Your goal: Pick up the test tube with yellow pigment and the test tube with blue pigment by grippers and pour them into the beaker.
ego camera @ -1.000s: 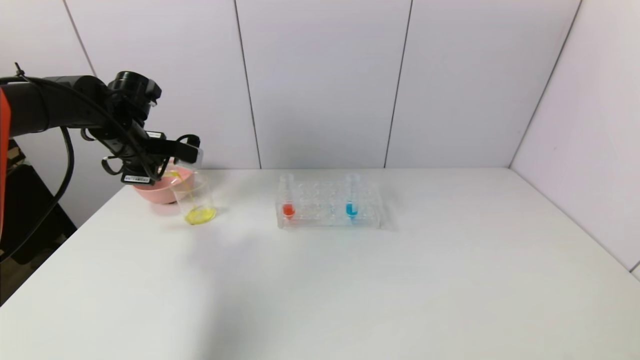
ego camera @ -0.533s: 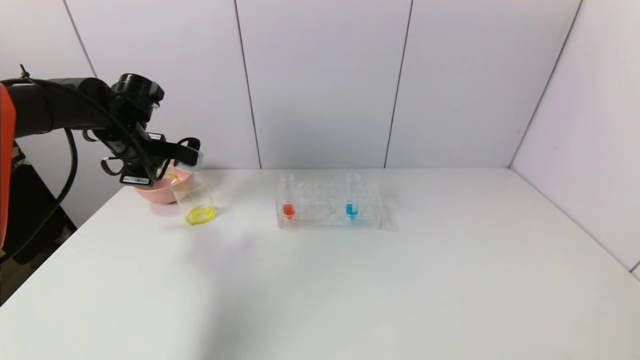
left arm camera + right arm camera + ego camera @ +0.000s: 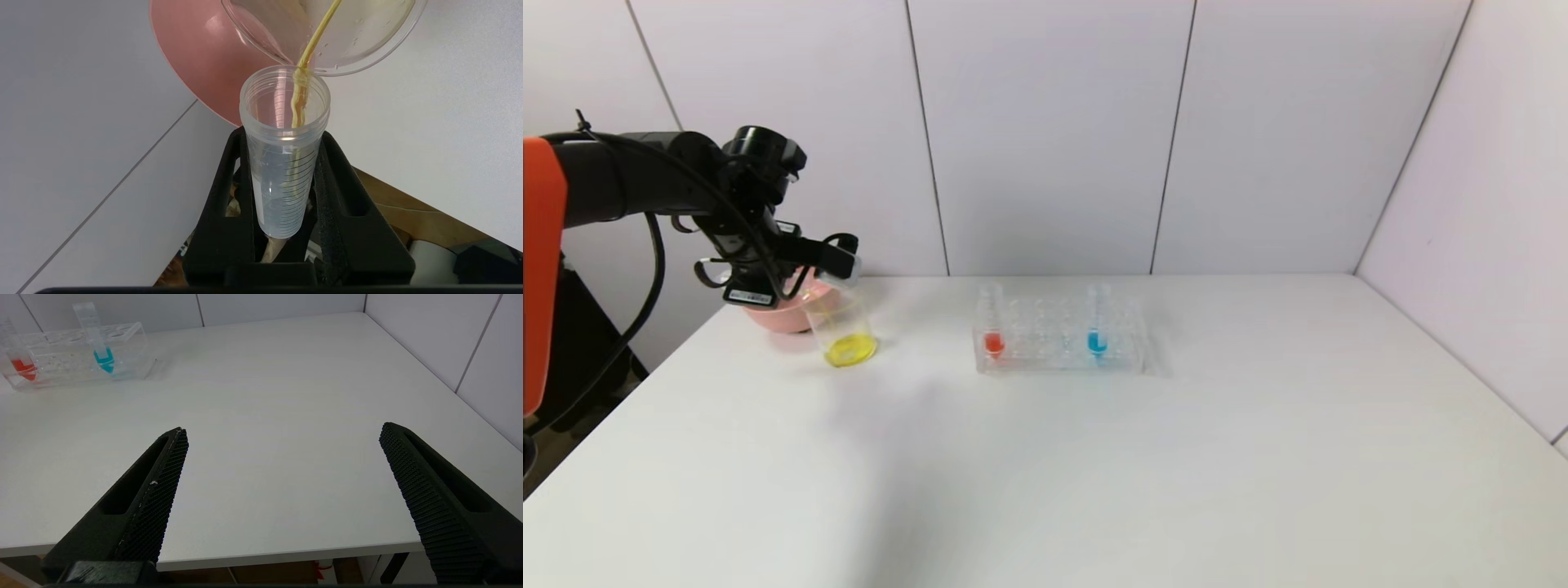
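Test tube with yellow pigment (image 3: pixel 284 163), light, slick, likely brittle, is clamped mid-barrel in left gripper (image 3: pixel 282 179), tipped over beaker (image 3: pixel 841 331) rim, yellow trickling out; keep grip there; right gripper (image 3: pixel 282 490) spread wide, idle near table edge.

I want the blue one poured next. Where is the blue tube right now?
In the head view, the blue tube stands upright in the right half of the clear rack at mid-table, with the red tube at the rack's left end.
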